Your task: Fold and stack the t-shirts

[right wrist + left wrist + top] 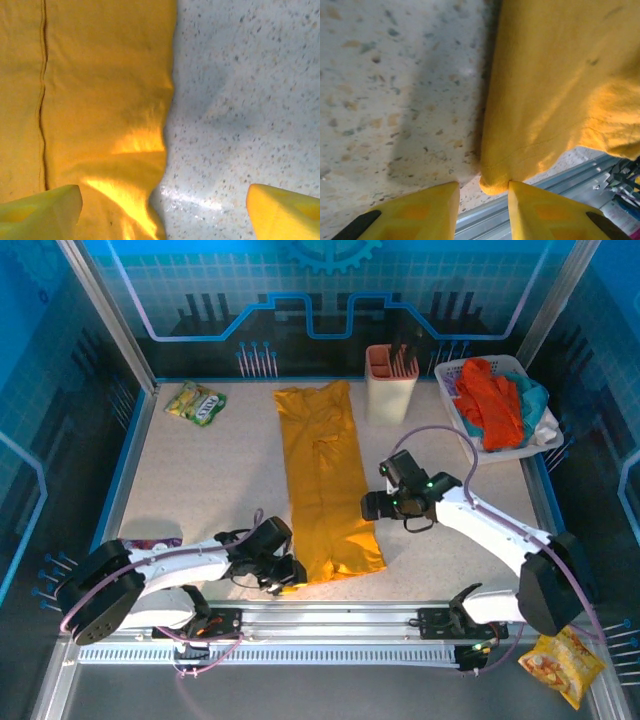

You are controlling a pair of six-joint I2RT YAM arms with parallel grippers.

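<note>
- One yellow shirt (pixel 322 480) lies as a long strip on the table (pixel 200 490), between the two tools.
- Left gripper (pixel 484 186): jaws narrow, with the hem corner between the fingertips. I cannot tell if the pinch is firm.
- Right gripper (pixel 165 195): jaws wide, straddling the shirt's side edge.
- Cloth looks light and limp and will likely sag, so corners and hems are the best holds.
- Bare table lies ahead of both tools, and a metal rail (pixel 545 197) sits close by the left fingertips.

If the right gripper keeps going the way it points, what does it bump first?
Likely the yellow t-shirt at its edge, then the table beneath: the right gripper points down, one finger over cloth, the other over bare table. Depth is unclear.
</note>
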